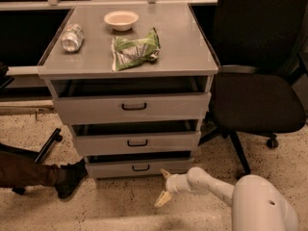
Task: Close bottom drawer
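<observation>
gripper [162, 187] over bare floor [120, 207] before bottom drawer [139, 168], between shoe [68, 179] and chair base [239, 153].

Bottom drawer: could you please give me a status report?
Tool open, low, before bottom drawer, right end. Drawer nearly in, dark gap above. Shoe at its left, not blocking.

A black office chair [255, 100] stands on the pale speckled floor [120, 208] just beside a grey metal cabinet [192, 47].

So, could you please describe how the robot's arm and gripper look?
The arm is smooth white, with rounded tubular links. The gripper, low in front of the bottom drawer, has two tapered yellowish fingers. No cables show.
</observation>
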You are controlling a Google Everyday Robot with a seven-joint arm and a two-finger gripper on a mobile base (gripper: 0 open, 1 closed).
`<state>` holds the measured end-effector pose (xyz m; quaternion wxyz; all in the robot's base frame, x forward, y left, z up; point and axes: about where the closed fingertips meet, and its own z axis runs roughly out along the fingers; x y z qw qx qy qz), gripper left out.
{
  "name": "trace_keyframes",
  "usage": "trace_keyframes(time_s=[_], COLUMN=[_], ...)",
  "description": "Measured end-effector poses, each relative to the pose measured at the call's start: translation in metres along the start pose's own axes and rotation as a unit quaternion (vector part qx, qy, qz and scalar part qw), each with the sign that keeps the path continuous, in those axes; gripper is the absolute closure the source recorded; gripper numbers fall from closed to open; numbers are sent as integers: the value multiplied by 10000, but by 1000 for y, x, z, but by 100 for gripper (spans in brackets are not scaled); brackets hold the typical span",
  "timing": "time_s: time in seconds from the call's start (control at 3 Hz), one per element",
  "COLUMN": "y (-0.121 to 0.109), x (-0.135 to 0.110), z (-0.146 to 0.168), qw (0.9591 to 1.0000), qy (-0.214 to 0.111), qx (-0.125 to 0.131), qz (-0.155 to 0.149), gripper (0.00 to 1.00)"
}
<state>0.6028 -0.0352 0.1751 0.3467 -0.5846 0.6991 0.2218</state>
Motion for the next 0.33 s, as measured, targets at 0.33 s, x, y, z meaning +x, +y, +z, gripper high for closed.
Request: trace_keyframes(time_s=[0.33], y=[0], x=[0], z=[0], qw=[10000], qy=[0], qx=[0], qz=[0], gripper=[0])
